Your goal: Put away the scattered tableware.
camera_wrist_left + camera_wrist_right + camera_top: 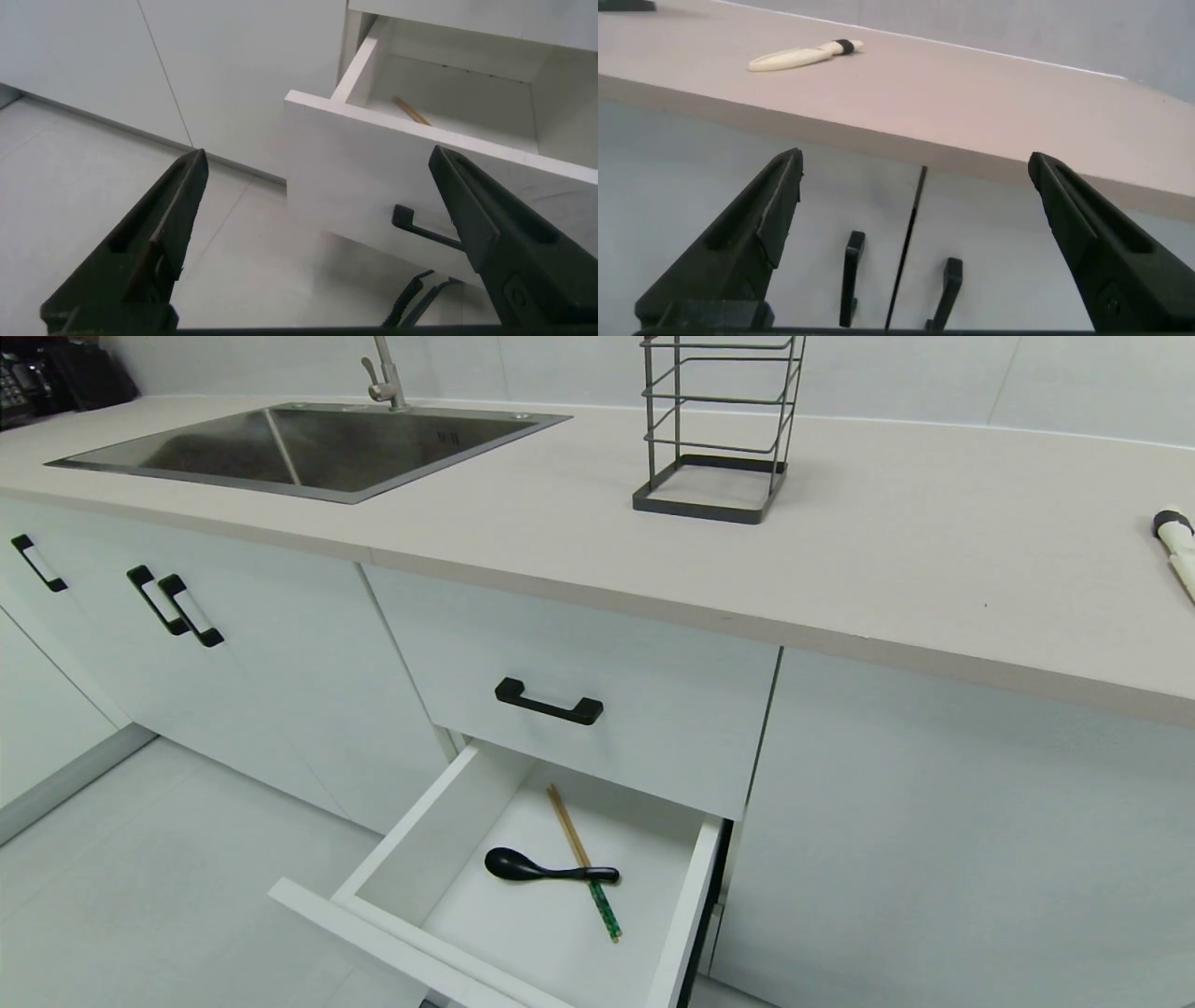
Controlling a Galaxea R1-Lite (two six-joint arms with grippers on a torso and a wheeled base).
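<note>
Black plastic spoon [546, 869] and wooden green-tipped chopsticks [583, 861] lay crossed in the pulled-out white drawer [415, 845].
Left jaws and right jaws both stood released, grasping nothing. On the pale bench [560, 523], a cream utensil with a black band [1178, 549] was cut off at the head view's edge, its kind hard to make out.

Black spoon [546, 869] lies flat in the open drawer [411, 831], bowl twd the left, handle crossing a pair of wooden chopsticks [567, 821] w/ green tips. Cream-handled utensil [1178, 549] w/ black band lies on the countertop [887, 541], far right.
</note>
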